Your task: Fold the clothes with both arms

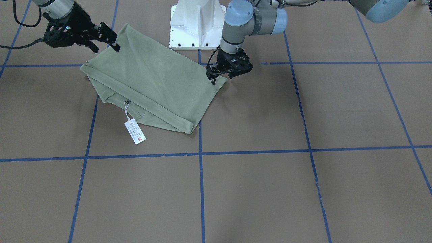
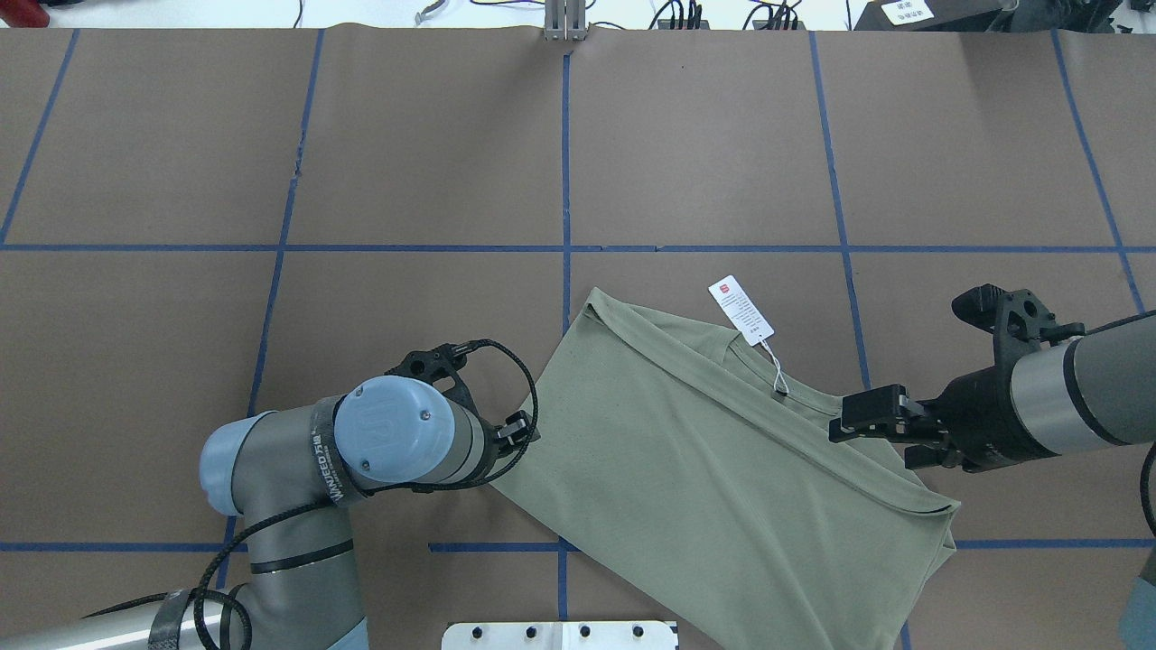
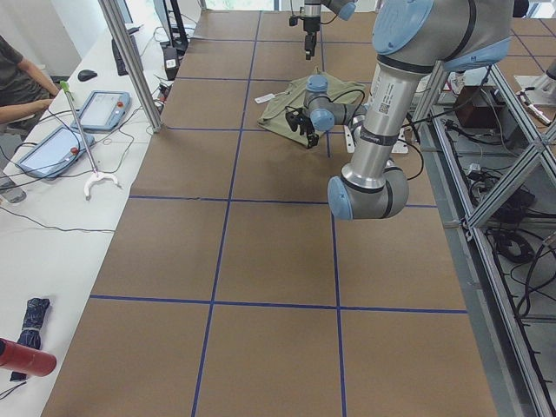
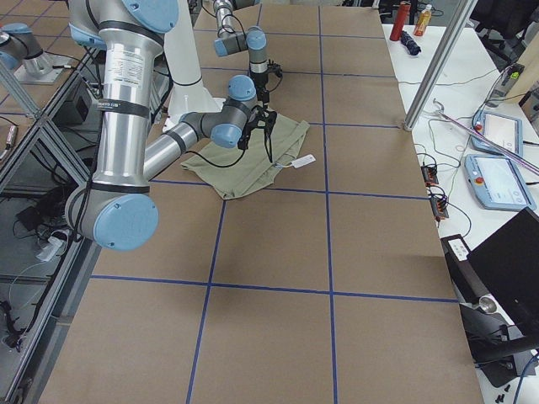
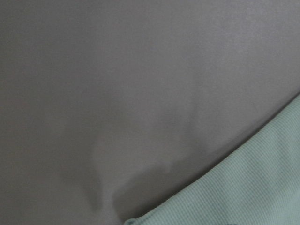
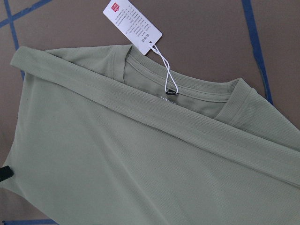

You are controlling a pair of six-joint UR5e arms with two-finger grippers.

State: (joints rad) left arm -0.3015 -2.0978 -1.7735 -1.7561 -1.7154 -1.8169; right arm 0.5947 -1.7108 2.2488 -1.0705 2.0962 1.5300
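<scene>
Jaws on the left gripper [image 1: 222, 78] look apart, sitting low and straddling one corner of the shirt [image 1: 152, 84], a likely spot for a pinch on that corner. Over on the other side, the right gripper [image 1: 106, 47] hangs at the opposite edge with its jaws apart too, and its wrist view looks down on cloth that lies flat, so I judge nothing is gripped there. One arm at each end makes sense: the left would take hold of its corner while the right stays open above the cloth. The shirt lies on the counter [image 1: 270, 185] just in front of the white base [image 1: 197, 23], with a folded edge running across just below the neckline and its paper tag [image 1: 135, 131] trailing off onto bare counter. The count: one shirt, one tag, two arms, two grippers.
</scene>
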